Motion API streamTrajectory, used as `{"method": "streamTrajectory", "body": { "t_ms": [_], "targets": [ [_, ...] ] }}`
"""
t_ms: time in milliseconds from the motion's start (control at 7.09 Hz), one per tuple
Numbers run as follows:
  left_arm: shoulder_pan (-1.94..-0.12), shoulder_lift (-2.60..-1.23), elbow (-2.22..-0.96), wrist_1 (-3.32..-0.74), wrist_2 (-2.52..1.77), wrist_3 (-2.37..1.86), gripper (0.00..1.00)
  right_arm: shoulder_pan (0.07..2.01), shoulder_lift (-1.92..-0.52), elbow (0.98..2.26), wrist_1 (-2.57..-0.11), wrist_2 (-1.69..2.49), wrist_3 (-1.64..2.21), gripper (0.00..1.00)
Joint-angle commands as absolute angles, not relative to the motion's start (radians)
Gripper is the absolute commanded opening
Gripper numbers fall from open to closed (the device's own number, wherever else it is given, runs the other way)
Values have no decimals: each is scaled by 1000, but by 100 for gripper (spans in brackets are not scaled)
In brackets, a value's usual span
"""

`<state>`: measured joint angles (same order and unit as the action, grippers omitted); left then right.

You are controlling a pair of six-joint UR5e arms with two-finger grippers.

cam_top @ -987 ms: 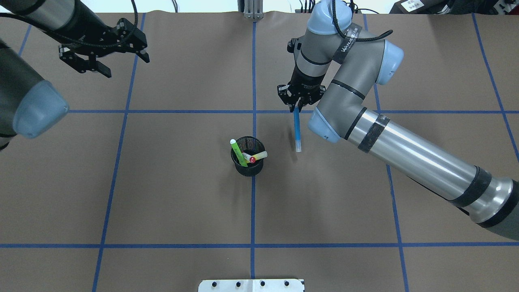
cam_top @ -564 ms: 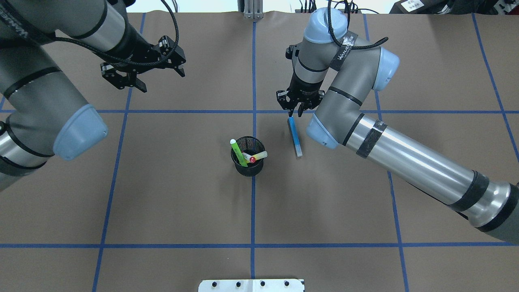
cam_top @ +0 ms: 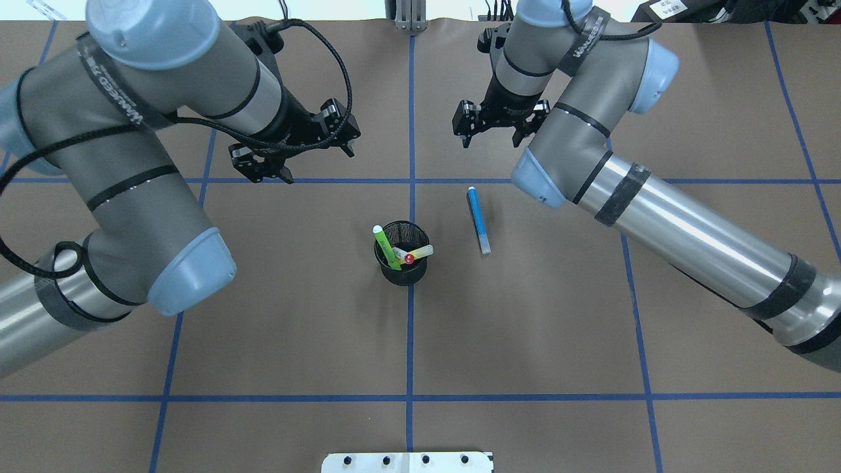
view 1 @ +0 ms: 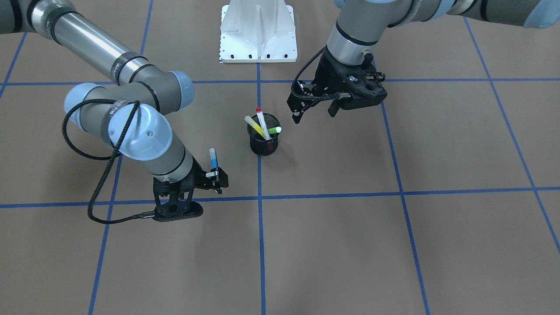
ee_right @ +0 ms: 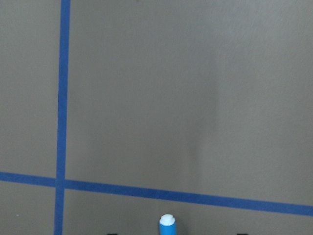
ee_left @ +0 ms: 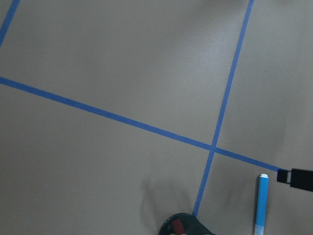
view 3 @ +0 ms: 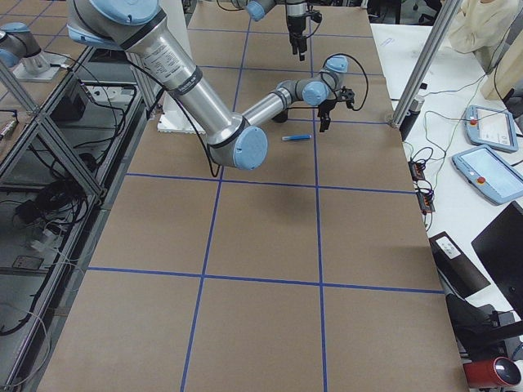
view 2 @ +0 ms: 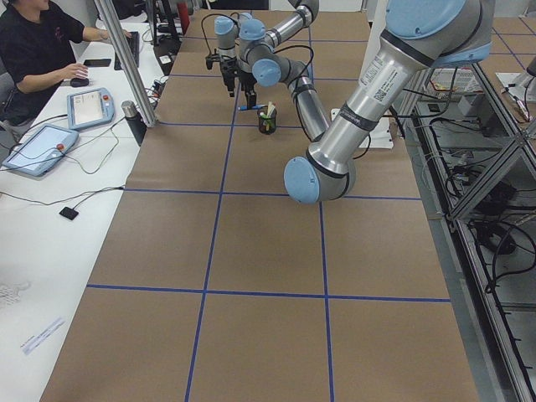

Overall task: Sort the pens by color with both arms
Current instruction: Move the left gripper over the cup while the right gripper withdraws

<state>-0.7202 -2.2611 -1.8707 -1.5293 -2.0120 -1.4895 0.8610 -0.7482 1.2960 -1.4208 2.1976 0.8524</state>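
Overhead: blue pen (cam_top: 478, 221) clear of right gripper (cam_top: 491, 140)

The grey-silver jointed left arm (cam_top: 131, 171) and right arm (cam_top: 690, 249), light blue caps at their joints, bend over the brown paper surface (cam_top: 295, 328), their black left claw (cam_top: 318, 166) and right claw (cam_top: 491, 141) spread empty, while the blue pen (cam_top: 478, 220) lies flat, apart from both.

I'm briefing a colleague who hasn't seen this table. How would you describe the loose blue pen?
Find the black mesh cup on the middle blue tape line. To the robot's right of it lies the blue pen, the only one flat on the paper, not in the cup.
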Motion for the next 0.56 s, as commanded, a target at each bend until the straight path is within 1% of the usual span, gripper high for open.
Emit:
{"method": "streamTrajectory", "body": {
  "t_ms": [0, 282, 423],
  "targets": [
    [-643, -2273, -1864, -1476, -1993, -1551, 99, 955, -752, 1312, -1424, 2287, 746, 99],
    [-598, -2414, -1816, -1245, -1999, -1610, 98, 962, -752, 1312, -1425, 2283, 747, 99],
    [-594, -2424, -1818, -1235, -2000, -1703, 99, 962, -752, 1312, -1424, 2281, 747, 99]
  ]
}}
